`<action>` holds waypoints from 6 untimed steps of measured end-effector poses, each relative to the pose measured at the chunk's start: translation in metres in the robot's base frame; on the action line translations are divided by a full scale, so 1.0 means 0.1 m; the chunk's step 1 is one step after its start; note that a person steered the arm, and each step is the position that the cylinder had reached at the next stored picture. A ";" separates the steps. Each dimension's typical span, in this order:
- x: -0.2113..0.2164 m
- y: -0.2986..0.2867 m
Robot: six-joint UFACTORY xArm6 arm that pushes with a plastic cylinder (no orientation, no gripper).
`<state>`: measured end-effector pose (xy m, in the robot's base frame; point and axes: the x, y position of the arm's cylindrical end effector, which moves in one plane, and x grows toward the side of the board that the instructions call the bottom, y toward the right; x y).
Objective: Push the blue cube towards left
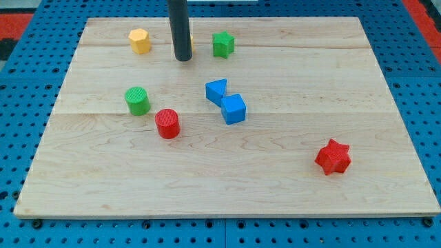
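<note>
The blue cube (234, 109) lies near the middle of the wooden board (289, 193). A second blue block (216, 90), a wedge-like shape, touches its upper left corner. My tip (182, 59) rests on the board near the view's top, well above and to the left of the blue cube, between the yellow block and the green star. It touches another yellow block, mostly hidden behind it.
A yellow hexagonal block (140, 40) sits at the top left, a green star (222, 44) to the right of my tip. A green cylinder (137, 100) and a red cylinder (167, 124) lie left of the blue blocks. A red star (333, 156) lies at the lower right.
</note>
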<state>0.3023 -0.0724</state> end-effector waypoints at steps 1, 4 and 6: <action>-0.11 0.00; 1.15 1.46; 1.49 0.78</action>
